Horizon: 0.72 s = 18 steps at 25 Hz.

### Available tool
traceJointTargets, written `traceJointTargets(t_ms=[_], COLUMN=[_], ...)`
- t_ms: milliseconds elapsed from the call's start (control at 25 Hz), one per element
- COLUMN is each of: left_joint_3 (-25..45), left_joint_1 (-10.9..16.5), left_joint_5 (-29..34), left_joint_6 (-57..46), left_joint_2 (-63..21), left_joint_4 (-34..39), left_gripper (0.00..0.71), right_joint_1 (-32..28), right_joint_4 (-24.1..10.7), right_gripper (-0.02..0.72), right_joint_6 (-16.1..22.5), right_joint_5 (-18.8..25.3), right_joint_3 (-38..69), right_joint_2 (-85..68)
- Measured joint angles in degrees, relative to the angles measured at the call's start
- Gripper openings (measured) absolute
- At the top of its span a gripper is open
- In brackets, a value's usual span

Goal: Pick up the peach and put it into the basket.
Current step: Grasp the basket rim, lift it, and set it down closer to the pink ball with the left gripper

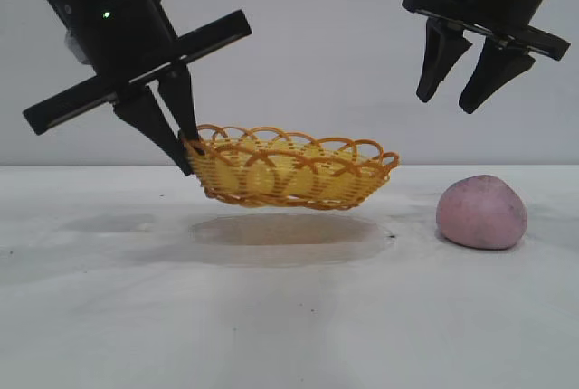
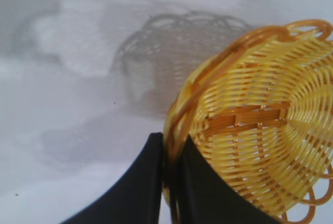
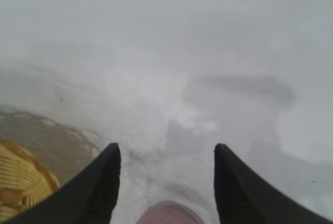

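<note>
Exterior view: the left gripper (image 1: 187,149) pinches the rim of the wicker basket (image 1: 294,170) and holds it clear of the white table (image 1: 271,317), while the right gripper (image 1: 472,98) hangs spread apart above the peach (image 1: 481,212), which lies on the table well right of the basket. Left wrist view shows both fingers (image 2: 140,182) clamped on the basket's (image 2: 260,125) looped rim. Right wrist view shows the parted fingers (image 3: 99,182) empty, the peach (image 3: 169,214) below between them and the basket (image 3: 21,177) off to one side.

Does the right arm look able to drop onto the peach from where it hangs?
Probably yes. The right pincer hangs open above the peach, with bare air between them. The basket, held off the table by the left pincer, is off to the side.
</note>
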Motion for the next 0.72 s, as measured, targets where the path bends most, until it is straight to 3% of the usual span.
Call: traceJointTargets(t_ms=[720], left_joint_3=[0.0], left_joint_1=[0.0], left_joint_5=[-0.1], left_joint_6=[2.4], left_joint_2=[3.0], left_joint_4=[-4.1], left_gripper=[0.000], right_joint_1=[0.0], right_joint_4=[0.0], right_gripper=[0.370], right_joint_6=[0.0], right_joint_5=[-0.2], right_joint_3=[0.0], right_joint_2=[0.0])
